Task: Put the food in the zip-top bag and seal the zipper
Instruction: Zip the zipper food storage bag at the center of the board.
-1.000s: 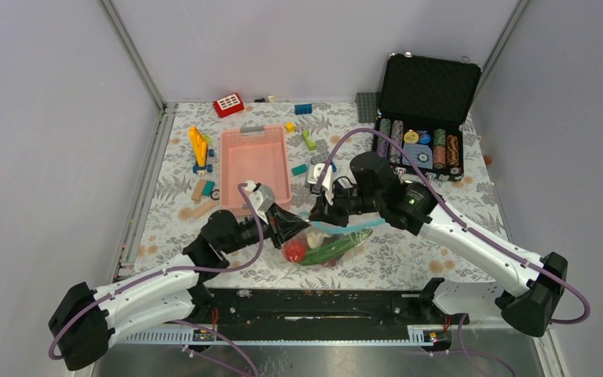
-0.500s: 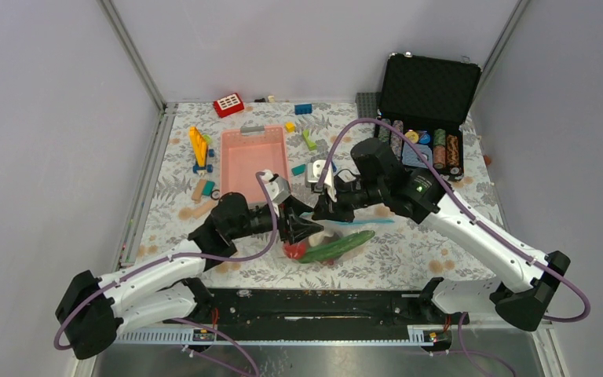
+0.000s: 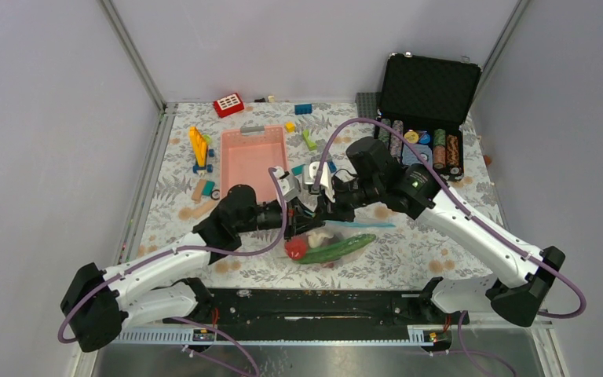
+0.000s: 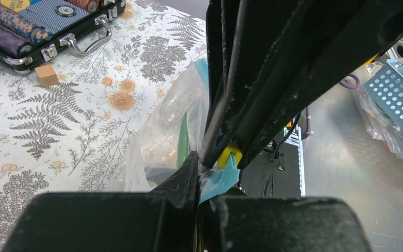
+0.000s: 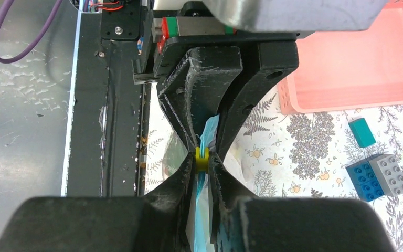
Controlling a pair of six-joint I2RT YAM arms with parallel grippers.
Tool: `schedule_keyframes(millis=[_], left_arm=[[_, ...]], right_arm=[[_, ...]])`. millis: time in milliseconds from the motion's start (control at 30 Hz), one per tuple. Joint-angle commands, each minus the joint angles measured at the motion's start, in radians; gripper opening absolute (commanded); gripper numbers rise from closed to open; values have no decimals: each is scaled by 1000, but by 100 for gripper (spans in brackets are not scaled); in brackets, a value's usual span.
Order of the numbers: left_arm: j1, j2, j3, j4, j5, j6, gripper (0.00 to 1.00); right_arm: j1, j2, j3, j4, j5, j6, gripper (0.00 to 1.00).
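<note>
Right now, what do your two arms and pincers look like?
Both alike: the left arm and right arm have white links with bulky black joints, and a purple cable runs along each. The left pincer and right pincer each have two matte black, scuffed fingers tapering to the tips.

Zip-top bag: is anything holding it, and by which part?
The left gripper and right gripper both pinch the zip-top bag by its blue zipper, at the yellow slider.
</note>
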Motion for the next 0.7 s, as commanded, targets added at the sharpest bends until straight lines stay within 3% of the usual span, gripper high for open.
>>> schedule_keyframes(millis=[0, 100, 233, 467, 567, 667], left_arm=[[4, 1, 46, 27, -52, -68, 0], [4, -19, 4, 106, -97, -125, 0], [4, -72, -131, 341, -153, -191, 0], [4, -133, -185, 367, -183, -170, 0], [5, -142, -202, 398, -180, -170, 0], [4, -150, -210, 407, -182, -173, 0]], right_arm=[[-3, -1, 28, -10, 37, 0, 0], [-3, -18, -27, 35, 144, 40, 2], [-3, -53, -83, 67, 221, 64, 3], [-3, -92, -148, 89, 248, 76, 6], [-3, -100, -179, 139, 213, 97, 10], [-3, -94, -185, 148, 163, 121, 7]])
